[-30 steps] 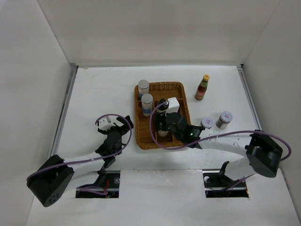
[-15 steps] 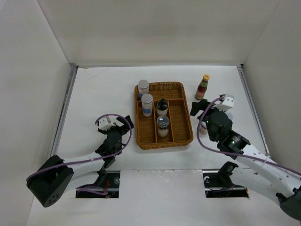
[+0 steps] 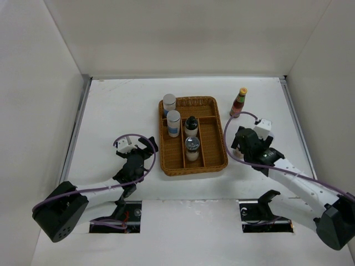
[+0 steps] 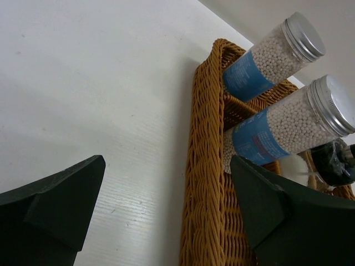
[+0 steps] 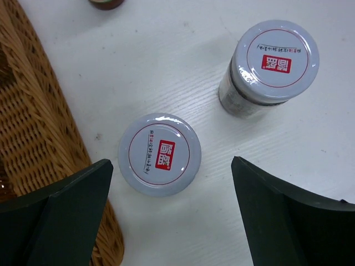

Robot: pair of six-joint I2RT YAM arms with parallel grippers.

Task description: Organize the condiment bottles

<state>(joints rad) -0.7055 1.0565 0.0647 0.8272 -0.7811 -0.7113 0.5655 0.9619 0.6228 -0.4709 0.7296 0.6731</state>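
The wicker tray (image 3: pixel 221 160) holds two white blue-labelled bottles (image 3: pixel 169 102) (image 3: pixel 173 123), a black-capped bottle (image 3: pixel 191 125) and a grey-lidded shaker (image 3: pixel 192 147). The slim red yellow-capped bottle (image 3: pixel 238 102) stands right of the tray. My right gripper (image 3: pixel 243 142) is open above two red-white-lidded jars and hides them in the top view. In the right wrist view the gripper (image 5: pixel 170 166) is open over the nearer jar (image 5: pixel 160 154), with the other jar (image 5: pixel 273 64) farther right. My left gripper (image 3: pixel 142 151) (image 4: pixel 166 162) is open and empty at the tray's left rim (image 4: pixel 205 166).
The left wrist view shows the white bottles (image 4: pixel 272 55) (image 4: pixel 294 122) and the black-capped one (image 4: pixel 335 163). The tray's right rim (image 5: pixel 39 111) is close beside the nearer jar. White walls enclose the table at the back and sides.
My right arm has left the tray, swung right and come over the two jars. The grey-lidded shaker now stands uncovered in the tray. The left arm has not moved.
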